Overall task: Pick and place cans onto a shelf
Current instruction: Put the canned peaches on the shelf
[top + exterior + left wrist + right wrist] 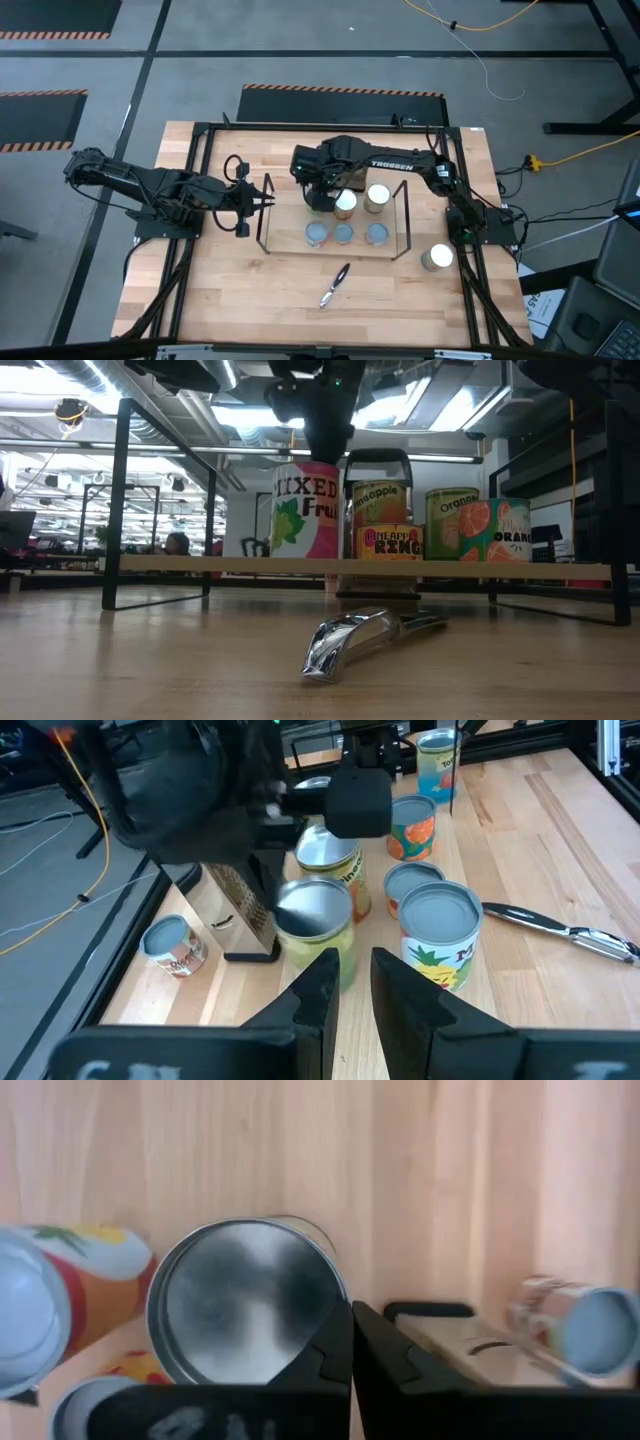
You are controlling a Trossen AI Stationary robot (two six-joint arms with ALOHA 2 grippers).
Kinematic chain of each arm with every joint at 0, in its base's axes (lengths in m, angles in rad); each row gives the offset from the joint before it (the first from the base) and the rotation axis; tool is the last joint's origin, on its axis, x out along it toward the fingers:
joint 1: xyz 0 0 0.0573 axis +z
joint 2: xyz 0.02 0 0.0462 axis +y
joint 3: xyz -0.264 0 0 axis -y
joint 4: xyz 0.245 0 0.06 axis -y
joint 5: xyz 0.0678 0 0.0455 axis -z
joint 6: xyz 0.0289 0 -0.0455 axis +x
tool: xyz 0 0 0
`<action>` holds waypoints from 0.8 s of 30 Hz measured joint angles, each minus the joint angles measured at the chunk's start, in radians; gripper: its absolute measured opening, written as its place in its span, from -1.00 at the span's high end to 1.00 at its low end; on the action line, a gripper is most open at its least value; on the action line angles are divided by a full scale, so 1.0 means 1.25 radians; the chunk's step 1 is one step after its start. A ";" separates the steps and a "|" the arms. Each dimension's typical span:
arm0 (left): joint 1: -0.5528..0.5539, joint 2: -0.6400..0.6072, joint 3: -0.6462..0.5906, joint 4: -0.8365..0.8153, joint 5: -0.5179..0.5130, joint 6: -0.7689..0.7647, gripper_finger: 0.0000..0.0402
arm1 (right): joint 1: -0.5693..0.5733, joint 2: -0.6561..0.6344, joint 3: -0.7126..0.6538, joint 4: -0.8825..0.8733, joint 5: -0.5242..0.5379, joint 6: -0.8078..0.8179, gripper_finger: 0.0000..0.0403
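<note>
The shelf point(266, 215), a black wire rack with a wooden board point(250, 565), stands mid-table and carries several cans point(343, 234). My right gripper point(350, 1348) is shut and points down over the shelf's far left part point(321, 198). It is beside a silver-topped can point(245, 1300) that stands upright. Another can point(437, 258) stands on the table right of the shelf. One more point(580, 1330) stands upright beyond the grater. My left gripper point(357, 988) waits left of the shelf point(262, 205), open, with nothing between its fingers. My right gripper comes from above, fingers pointing down, with its shut fingertips point(335, 1342) at the rim of the silver-topped can point(325, 1285), on the side toward the grater. I cannot tell whether they touch the rim. The can stands upright on the shelf.
A perforated metal grater point(235, 910) stands right beside the silver-topped can. A shiny peeler point(335, 285) lies on the table in front of the shelf. The black outer frame point(200, 160) borders the table.
</note>
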 joint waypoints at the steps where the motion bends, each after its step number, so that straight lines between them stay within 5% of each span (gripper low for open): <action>1: 0.000 0.000 0.000 0.000 0.000 0.000 0.73 | 0.000 0.000 0.009 0.000 0.011 0.000 0.99; 24: 0.000 0.000 0.000 0.000 0.000 0.000 0.73 | 0.000 0.002 0.011 -0.025 0.010 0.043 0.99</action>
